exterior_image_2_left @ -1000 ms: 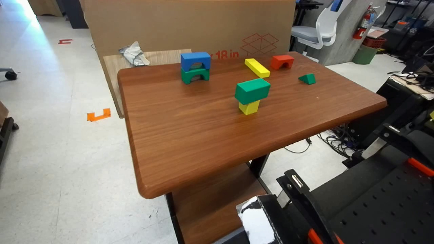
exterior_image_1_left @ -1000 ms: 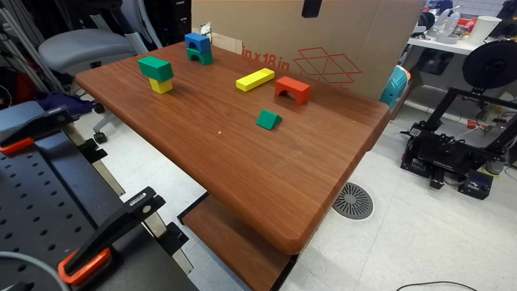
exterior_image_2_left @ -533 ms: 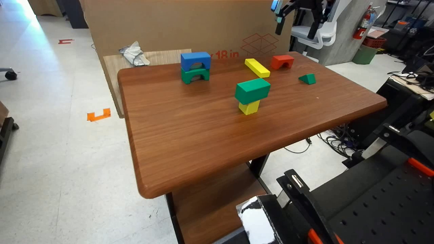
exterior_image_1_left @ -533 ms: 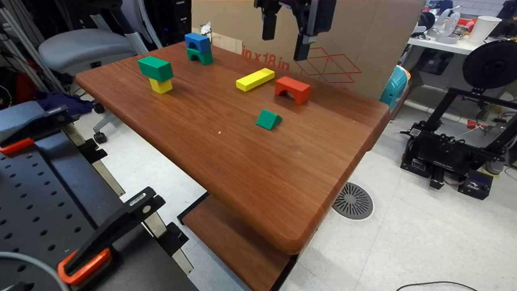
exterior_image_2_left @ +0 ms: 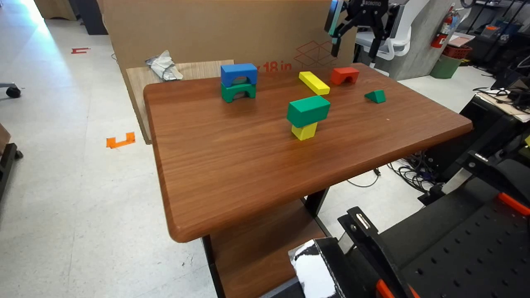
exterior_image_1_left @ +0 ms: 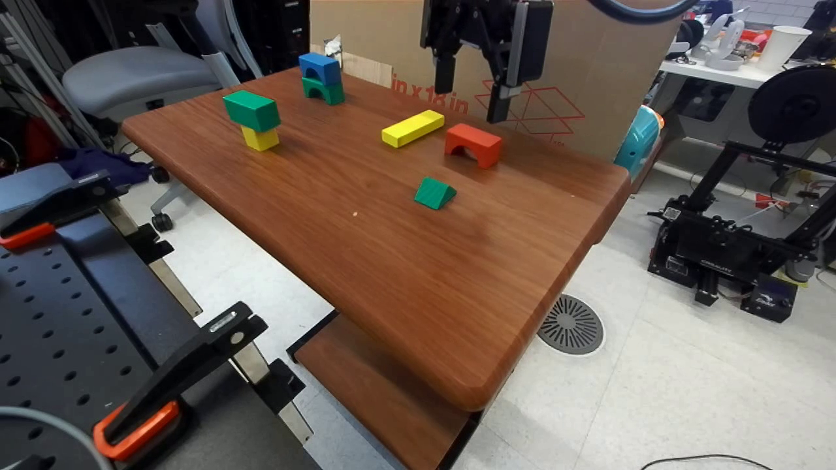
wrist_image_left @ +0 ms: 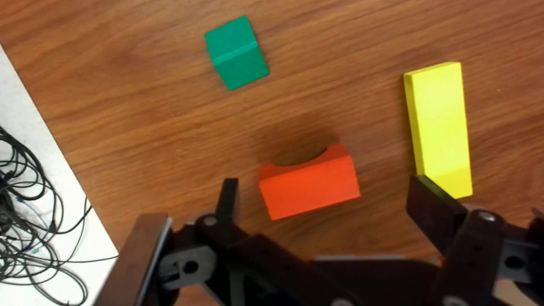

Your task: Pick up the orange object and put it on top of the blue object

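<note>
The orange object, an orange-red arch block (exterior_image_1_left: 478,140), stands on the table near its back edge, also in an exterior view (exterior_image_2_left: 343,75). The blue object, a blue arch block (exterior_image_1_left: 319,67), sits on top of a green arch block (exterior_image_1_left: 323,91); the stack shows in both exterior views, with the blue block (exterior_image_2_left: 239,74) on top. The blue block is out of the wrist view. My gripper (exterior_image_1_left: 471,96) is open and empty, above the orange block and apart from it, also in an exterior view (exterior_image_2_left: 354,51). In the wrist view the orange block (wrist_image_left: 312,189) lies between the spread fingertips.
A yellow bar (wrist_image_left: 442,127) lies beside the orange block, under one fingertip in the wrist view. A green triangular block (wrist_image_left: 238,53) lies nearby. A green block (exterior_image_2_left: 308,111) rests on a yellow block (exterior_image_2_left: 304,131). A large cardboard box (exterior_image_1_left: 562,59) stands behind the table.
The gripper has come into view from above and moved down toward the orange block, fingers open. The blocks have not moved.
</note>
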Controlling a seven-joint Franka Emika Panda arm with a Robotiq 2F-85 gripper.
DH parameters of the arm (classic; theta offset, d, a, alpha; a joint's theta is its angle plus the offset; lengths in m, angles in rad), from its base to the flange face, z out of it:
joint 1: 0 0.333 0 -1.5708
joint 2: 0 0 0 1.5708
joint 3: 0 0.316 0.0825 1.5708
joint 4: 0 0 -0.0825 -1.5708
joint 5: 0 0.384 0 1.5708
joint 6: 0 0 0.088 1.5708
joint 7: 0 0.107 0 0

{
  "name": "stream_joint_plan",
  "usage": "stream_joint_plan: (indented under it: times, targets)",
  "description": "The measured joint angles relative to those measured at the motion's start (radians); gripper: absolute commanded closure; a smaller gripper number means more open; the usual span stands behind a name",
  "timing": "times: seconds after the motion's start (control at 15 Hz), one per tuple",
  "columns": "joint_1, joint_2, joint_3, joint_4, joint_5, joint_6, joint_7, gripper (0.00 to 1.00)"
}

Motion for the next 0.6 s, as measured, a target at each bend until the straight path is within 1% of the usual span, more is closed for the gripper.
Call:
stream_joint_plan:
  times: [0.33, 0.6]
  targets:
    - [0.001, 0.008, 0.0, 0.008, -0.063, -0.006, -0.026, 0.0]
    - [0.001, 0.015, -0.001, 0.01, -0.08, -0.049, -0.065, 0.0]
